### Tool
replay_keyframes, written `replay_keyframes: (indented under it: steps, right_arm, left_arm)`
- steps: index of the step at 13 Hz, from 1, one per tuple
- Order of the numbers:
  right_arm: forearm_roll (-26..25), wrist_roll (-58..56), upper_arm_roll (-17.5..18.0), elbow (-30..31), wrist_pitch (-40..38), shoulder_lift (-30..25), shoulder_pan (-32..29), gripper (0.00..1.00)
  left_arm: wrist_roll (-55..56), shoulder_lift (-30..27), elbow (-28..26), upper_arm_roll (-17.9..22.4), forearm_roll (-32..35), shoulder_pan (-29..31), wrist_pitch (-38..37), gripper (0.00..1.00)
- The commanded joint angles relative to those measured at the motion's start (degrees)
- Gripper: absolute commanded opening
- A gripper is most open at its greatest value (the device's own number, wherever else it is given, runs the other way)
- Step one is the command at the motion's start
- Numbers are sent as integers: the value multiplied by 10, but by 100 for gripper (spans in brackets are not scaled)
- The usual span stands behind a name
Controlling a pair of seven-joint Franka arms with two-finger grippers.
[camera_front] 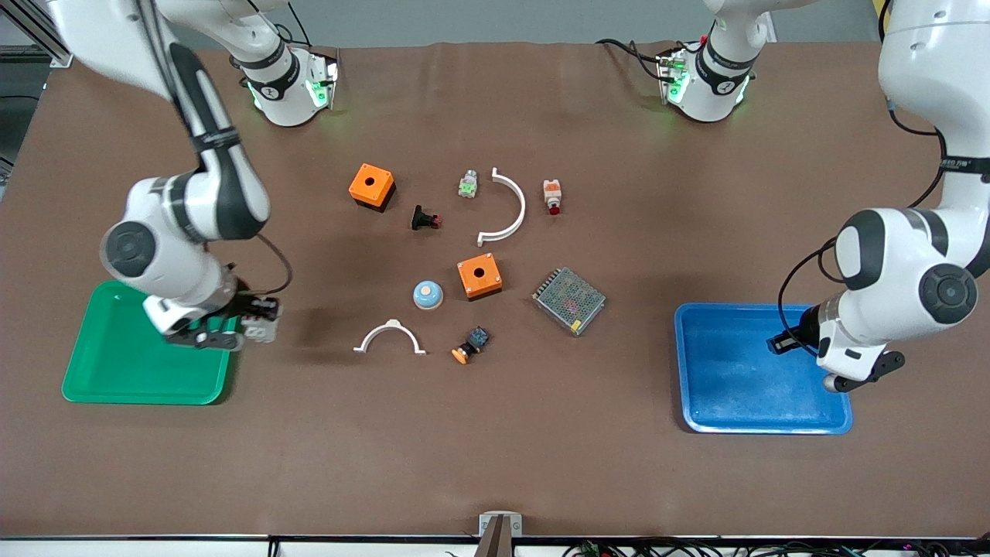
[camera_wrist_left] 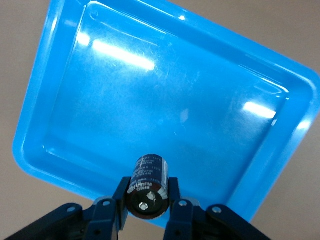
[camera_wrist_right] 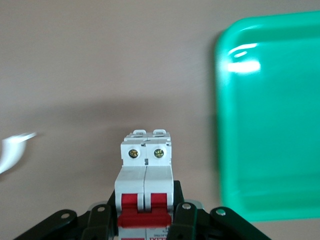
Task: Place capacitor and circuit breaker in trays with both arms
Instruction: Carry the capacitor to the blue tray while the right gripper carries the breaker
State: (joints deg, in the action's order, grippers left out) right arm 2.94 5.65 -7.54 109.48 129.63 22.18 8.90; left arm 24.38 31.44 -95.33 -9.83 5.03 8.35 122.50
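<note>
Holding: each gripper has a task part clamped between its fingers, and both are up in the air over or beside a tray.
Blue tray [camera_front: 727, 402]: at the left arm's end of the table, its floor bare in the left wrist view [camera_wrist_left: 165, 100].
Left gripper [camera_front: 777, 344]: over the blue tray, close to the tray's edge at the left arm's end, fingers closed on the capacitor.
Capacitor [camera_wrist_left: 147, 187]: a black cylinder with a silvery end, pinched between the left gripper's [camera_wrist_left: 146, 210] two fingers; it shows only as a small dark shape in the front view [camera_front: 783, 341].
Green tray [camera_front: 124, 379]: at the right arm's end of the table.
Right gripper [camera_front: 255, 329]: over the brown table surface just beside the green tray's inner edge, fingers closed on the circuit breaker.
Circuit breaker [camera_wrist_right: 145, 190]: white-grey block with a red lever, gripped on both sides by the right gripper [camera_wrist_right: 145, 220]; the green tray [camera_wrist_right: 270, 125] lies off to one side of it, not under it. In the front view it shows as a pale block [camera_front: 261, 329].
White arch [camera_front: 389, 336]: lying on the table near the front camera, between the two trays.
Orange-tipped button [camera_front: 468, 346]: beside the arch.
Meshed grey box [camera_front: 568, 299]: farther back, toward the blue tray.
Orange box [camera_front: 479, 277]: just beside a blue dome [camera_front: 427, 294].
Second orange box [camera_front: 371, 186]: farthest back, nearer the arms' bases.
</note>
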Motion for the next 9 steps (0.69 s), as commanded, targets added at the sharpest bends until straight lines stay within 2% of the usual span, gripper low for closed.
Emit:
replay_keyframes:
  steps: [1, 3, 4, 5, 6, 8, 9]
  right_arm:
    - [-14, -66, 11, -77, -8, 70, -83, 0]
    - [-14, -98, 11, -102, -6, 103, -124, 0]
    - [-13, -111, 11, -106, -4, 113, -141, 0]
    - [-14, -130, 11, -108, -1, 117, -146, 0]
    - [-13, -147, 11, -108, 9, 124, -153, 0]
    - [-14, -153, 11, -110, 15, 136, -159, 1]
    - [-14, -153, 11, -110, 15, 136, -160, 1]
  left_arm:
    - [0, 55, 42, -5, 20, 17, 3, 1]
    - [0, 81, 51, -4, 23, 20, 15, 4]
    - [-1, 84, 51, -4, 25, 19, 22, 9]
    - [-6, 90, 51, -4, 26, 17, 28, 21]
    - [-13, 93, 52, -4, 31, 17, 35, 38]
    - [-10, 97, 52, -4, 30, 20, 49, 90]
    - [-10, 93, 52, -4, 30, 19, 49, 100]
